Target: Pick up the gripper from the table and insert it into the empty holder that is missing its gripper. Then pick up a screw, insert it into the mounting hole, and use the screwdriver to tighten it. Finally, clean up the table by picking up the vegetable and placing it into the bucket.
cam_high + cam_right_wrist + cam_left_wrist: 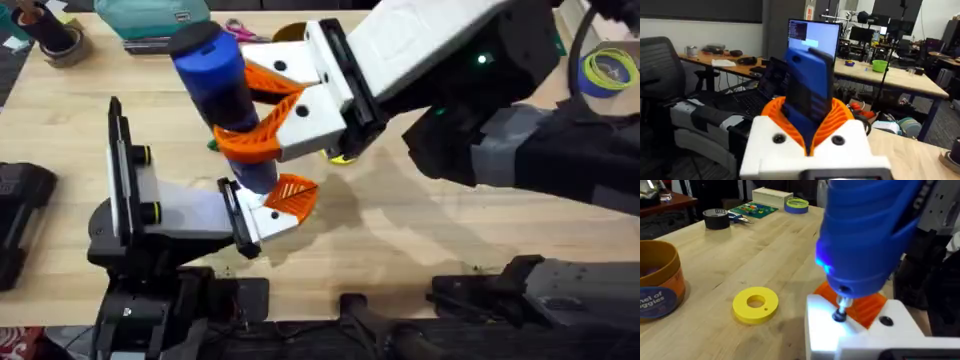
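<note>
My right gripper (262, 112) reaches across the table and is shut on the bright blue screwdriver (222, 85), holding it upright; in the right wrist view its orange fingers (777, 112) clamp the blue body (810, 90). The screwdriver (865, 235) shows a blue light, and its metal tip rests on a dark screw (840, 315) in the white holder (822, 330) at my left gripper (280, 205). The orange gripper piece (867, 307) sits in that holder. The bucket (657, 282) stands on the table, partly hidden in the overhead view (287, 33). A speck of green (213, 146) shows beside the screwdriver.
A flat yellow ring disc (756, 304) lies near the holder. A black tape roll (716, 218), a green board (752, 210) and a blue-and-yellow tape roll (796, 204) lie farther off. Bare wood lies between the disc and those items.
</note>
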